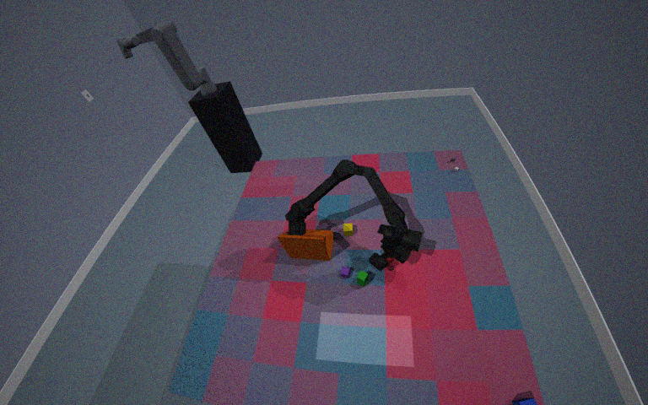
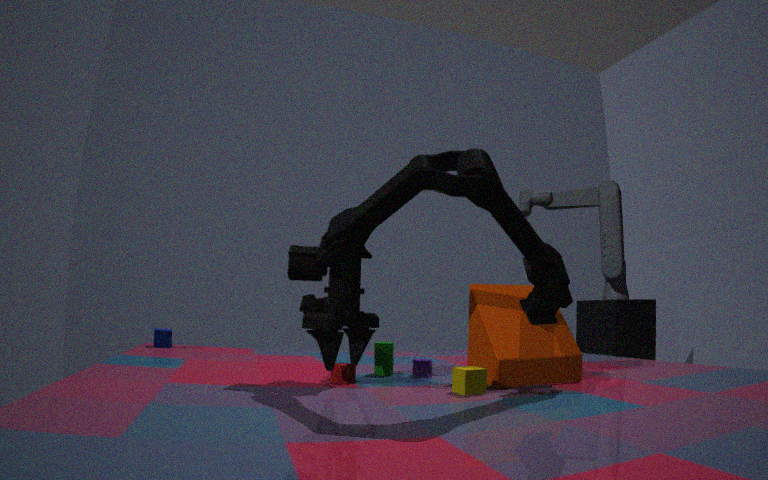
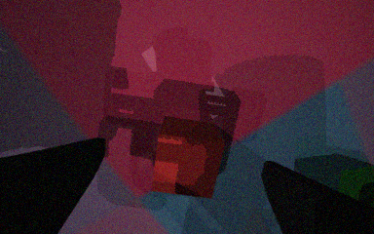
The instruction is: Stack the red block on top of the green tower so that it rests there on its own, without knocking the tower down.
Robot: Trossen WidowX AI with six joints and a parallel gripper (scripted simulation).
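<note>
The red block sits on the patchwork floor. My gripper is open and points down, with its fingertips just above and around the top of the red block. In the wrist view the block lies between the two fingers, with nothing gripped. The green tower stands upright a short way from the red block; part of it shows at the right edge of the wrist view, beyond the right finger. In the top view the arm partly hides the red block.
A purple block stands beside the green tower. A yellow block lies nearer the orange base. A blue block is far off. A grey arm stands on a black pedestal.
</note>
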